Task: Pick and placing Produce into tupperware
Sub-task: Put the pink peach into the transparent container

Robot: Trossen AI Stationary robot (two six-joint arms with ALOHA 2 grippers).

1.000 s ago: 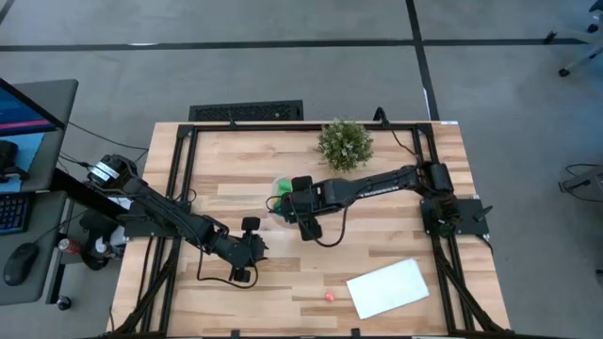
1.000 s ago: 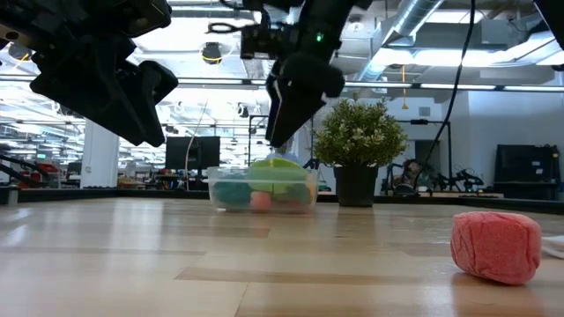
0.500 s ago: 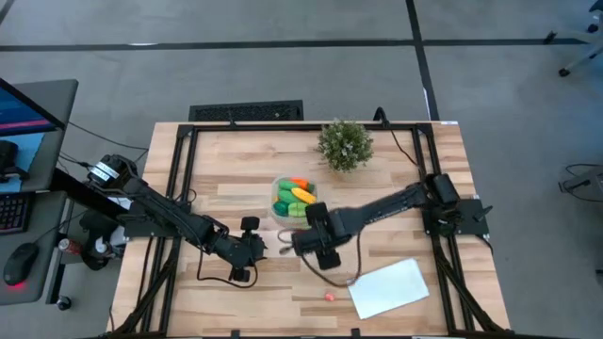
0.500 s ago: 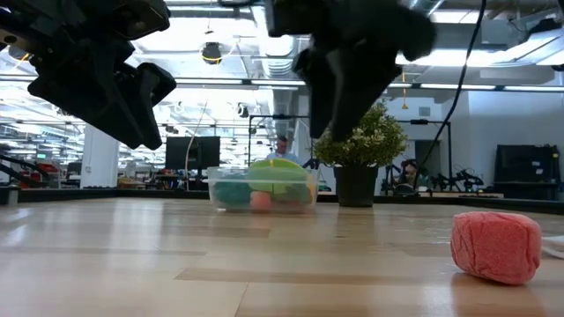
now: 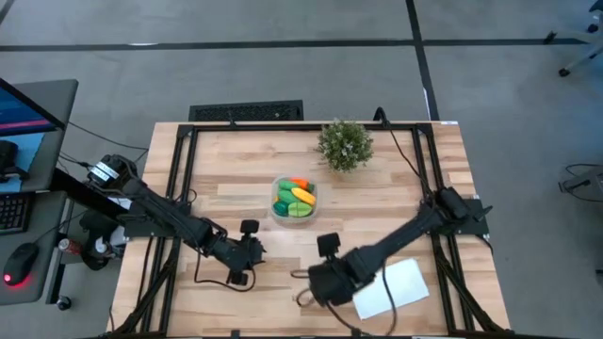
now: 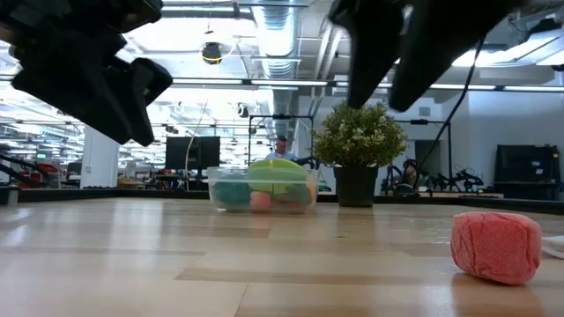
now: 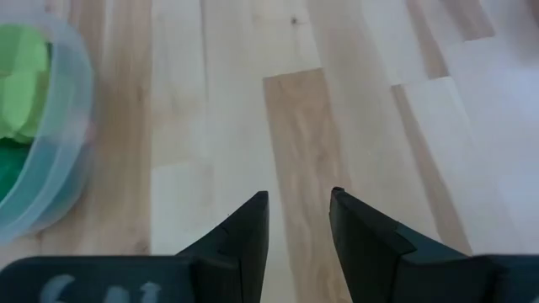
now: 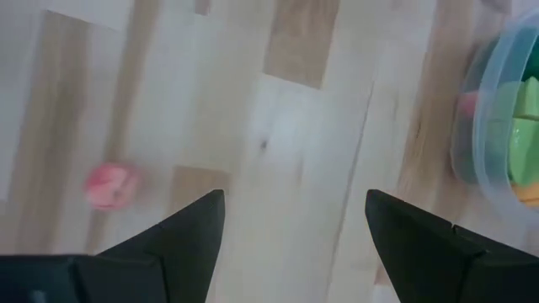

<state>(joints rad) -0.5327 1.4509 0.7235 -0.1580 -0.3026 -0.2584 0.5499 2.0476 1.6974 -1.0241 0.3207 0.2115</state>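
The clear tupperware (image 5: 294,199) stands mid-table holding green, yellow and orange produce (image 5: 296,196). It also shows in the low view as the tupperware (image 6: 263,189). One pink-red berry (image 6: 496,246) lies on the wood near the table's near edge, seen again as the berry (image 8: 109,185) ahead of my right gripper (image 8: 295,202). That gripper (image 5: 316,282) hangs open above the table and covers the berry in the high view. My left gripper (image 5: 241,268) hovers near-left of the tupperware. Its fingers (image 7: 299,198) stand a narrow gap apart with nothing between them.
A bushy potted plant (image 5: 345,143) stands at the far side, behind and right of the tupperware. A flat white sheet (image 5: 396,287) lies at the near right, partly under my right arm. Bare wood stretches between the two grippers.
My right gripper has swung from above the tupperware toward the table's near edge, staying open, and now hangs over the spot where the berry lies. The tupperware's contents, covered by the arm before, show again.
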